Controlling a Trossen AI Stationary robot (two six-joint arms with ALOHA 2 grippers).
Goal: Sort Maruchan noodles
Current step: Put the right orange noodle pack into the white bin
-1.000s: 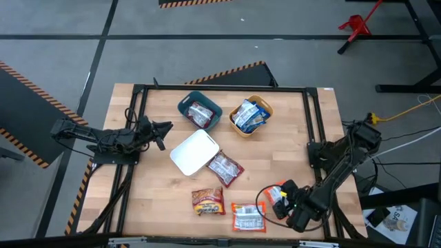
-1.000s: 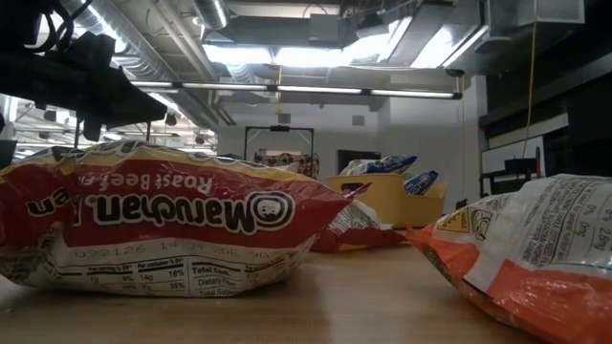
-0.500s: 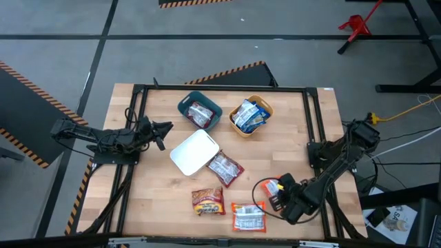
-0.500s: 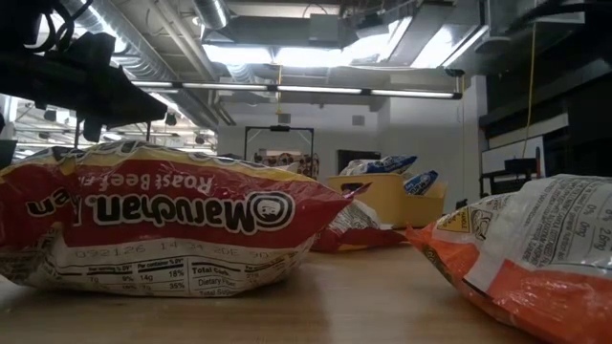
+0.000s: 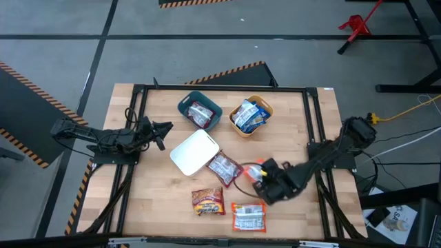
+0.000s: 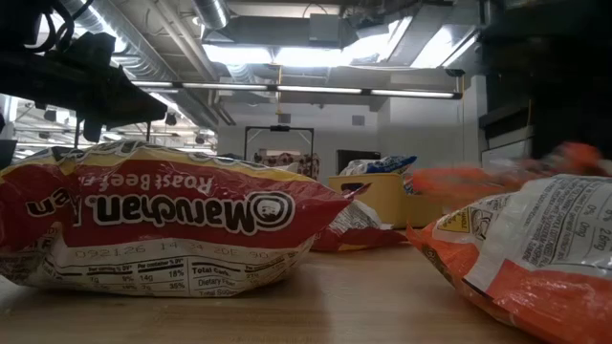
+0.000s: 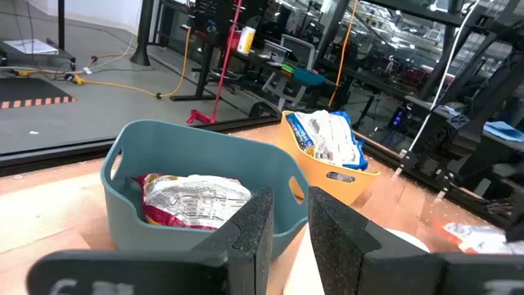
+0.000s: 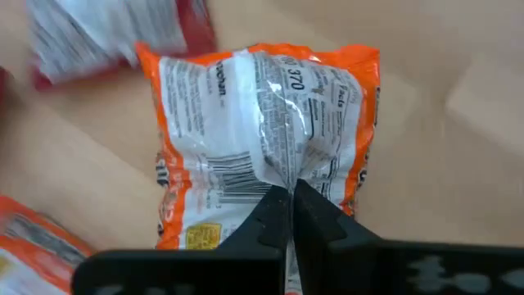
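Right jaws (image 8: 290,201) pinch orange packet (image 8: 266,131) above desk (image 5: 158,193) | left jaws (image 7: 286,225) part open, empty | thin seam grip, packet may slip

Wooden plank surface (image 5: 151,200) with a black frame along its edges. Lying directly on it: teal bin (image 5: 200,111) and orange bin (image 5: 251,116) side by side at the far side, white bin (image 5: 194,152) near the middle. Dark red packet (image 5: 224,168) just beside the white bin. Brown packet (image 5: 208,201) and orange-and-white packet (image 5: 249,217) near the front edge, close together, not touching.
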